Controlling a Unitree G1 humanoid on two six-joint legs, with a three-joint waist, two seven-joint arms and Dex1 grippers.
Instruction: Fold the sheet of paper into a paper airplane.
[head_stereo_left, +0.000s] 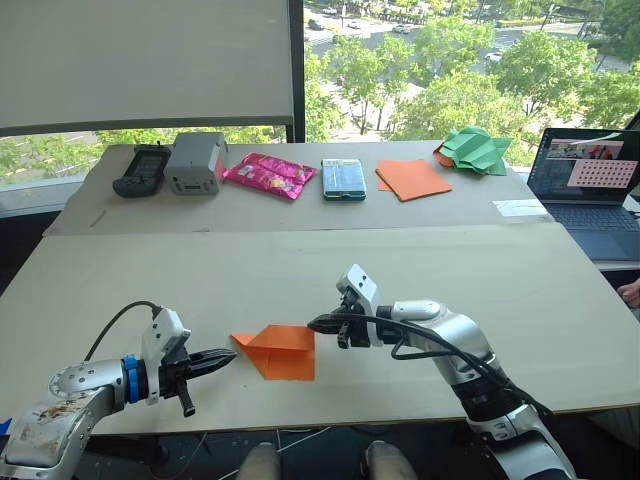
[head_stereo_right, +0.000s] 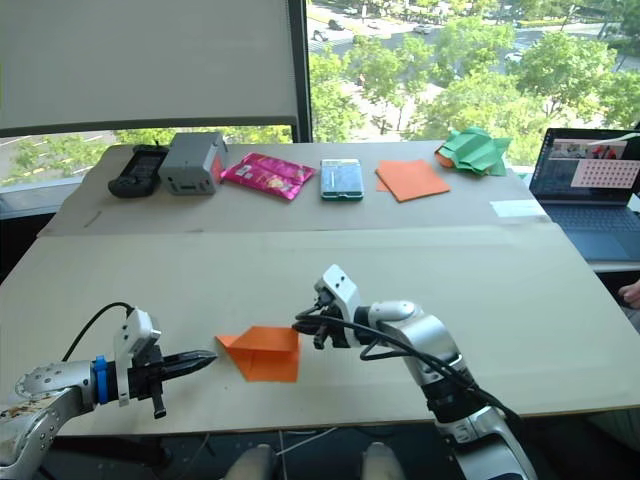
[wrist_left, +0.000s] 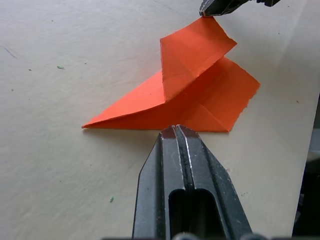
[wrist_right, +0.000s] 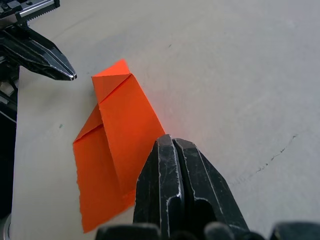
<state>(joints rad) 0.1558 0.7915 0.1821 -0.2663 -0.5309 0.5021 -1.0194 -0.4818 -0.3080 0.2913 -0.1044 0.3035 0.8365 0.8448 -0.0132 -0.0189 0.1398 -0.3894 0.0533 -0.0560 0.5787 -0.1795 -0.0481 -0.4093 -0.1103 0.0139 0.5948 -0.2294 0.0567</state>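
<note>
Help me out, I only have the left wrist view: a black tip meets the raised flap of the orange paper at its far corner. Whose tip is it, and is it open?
Observer: It is the right hand, reaching in from the robot's right. Its fingers are shut at the corner of the sheet of paper. I cannot tell whether they pinch the flap.
Operator: Is the left hand touching the paper?
Observer: No. In the right wrist view the left hand sits beside the sheet's pointed end, apart from it.
Operator: Any spare paper around?
Observer: Yes. A flat orange sheet and a green paper heap lie on the far table.
</note>
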